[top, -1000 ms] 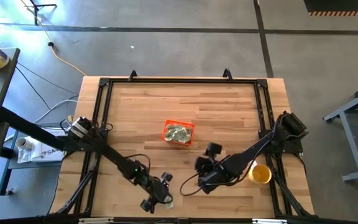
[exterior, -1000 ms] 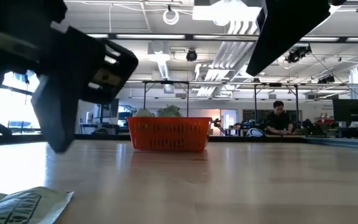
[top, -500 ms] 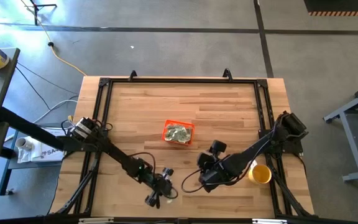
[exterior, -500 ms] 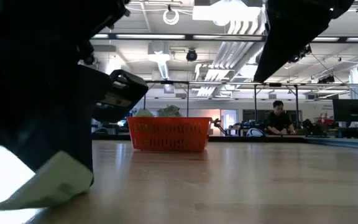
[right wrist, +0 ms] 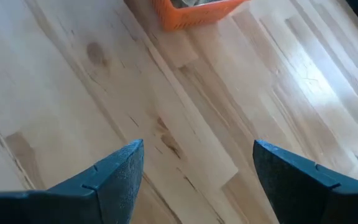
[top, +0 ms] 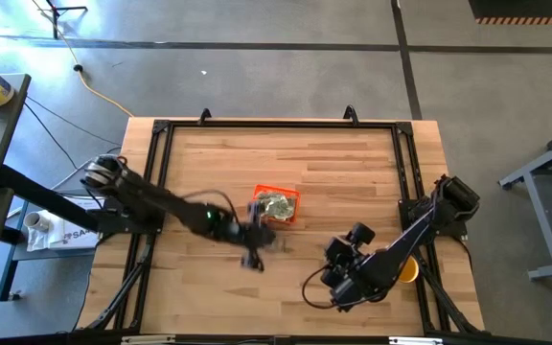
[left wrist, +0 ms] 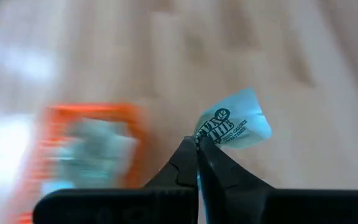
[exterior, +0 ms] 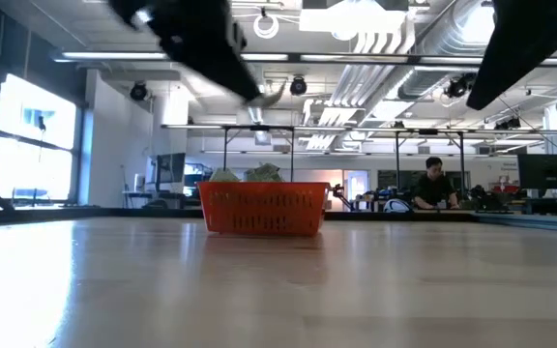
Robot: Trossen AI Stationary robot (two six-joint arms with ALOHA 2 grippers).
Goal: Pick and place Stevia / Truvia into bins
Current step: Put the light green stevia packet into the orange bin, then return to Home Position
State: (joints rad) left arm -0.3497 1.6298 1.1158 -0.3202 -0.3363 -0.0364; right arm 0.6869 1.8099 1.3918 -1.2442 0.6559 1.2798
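The orange bin stands mid-table with several pale sachets heaped inside; in the low view the bin shows side-on. My left gripper is shut on one pale green-and-white Stevia sachet. It hangs above the table just near-left of the bin, as my left gripper shows blurred in the high view. My right gripper stands open over bare wood to the bin's near right, its fingers wide apart with nothing between them. My left gripper pinches the sachet by one end between its two fingertips. The rest of the sachet sticks out past the fingertips, lifted clear of the table.
A yellow cup sits near the table's right edge, partly under my right arm. A black frame runs round the tabletop. A person sits far off in the room behind.
My left gripper has shut on a sachet that lay by the table's near edge, lifted it clear and swung fast up and toward the bin. My right gripper has drifted toward the table's right and near edges, still open.
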